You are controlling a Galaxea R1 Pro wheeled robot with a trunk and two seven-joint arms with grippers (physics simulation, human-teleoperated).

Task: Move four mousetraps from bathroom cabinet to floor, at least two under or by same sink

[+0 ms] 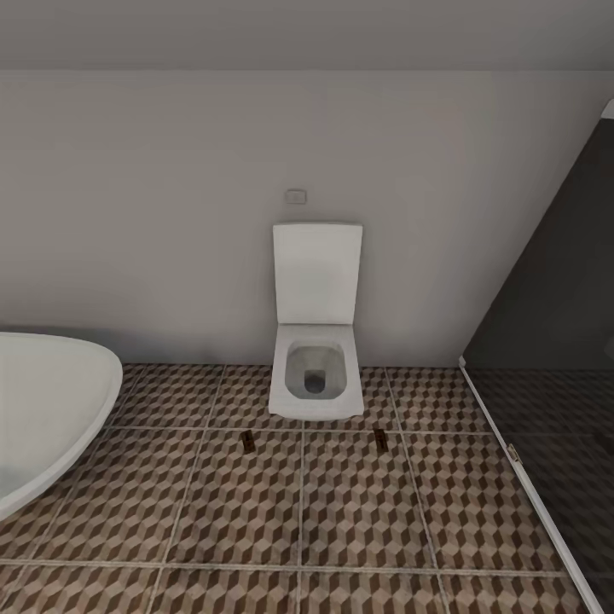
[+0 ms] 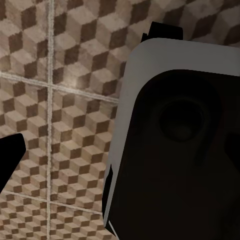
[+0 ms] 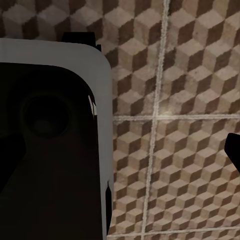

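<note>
No legible text, labels or numbers anywhere.

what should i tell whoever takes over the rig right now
Pincers: each one's fingers can be made out spread apart in the wrist views, so both are open; both wrist cameras look down at the bathroom floor.
Things: two mousetraps lie on the tiles in front of the toilet, one toward the bathtub side, the other toward the dark glass partition.
Done: those two are on the floor.
Left: no sink or cabinet in sight here, so these two do not look placed by a sink. Find the other two traps, and get at least two beside or under one sink.
</note>
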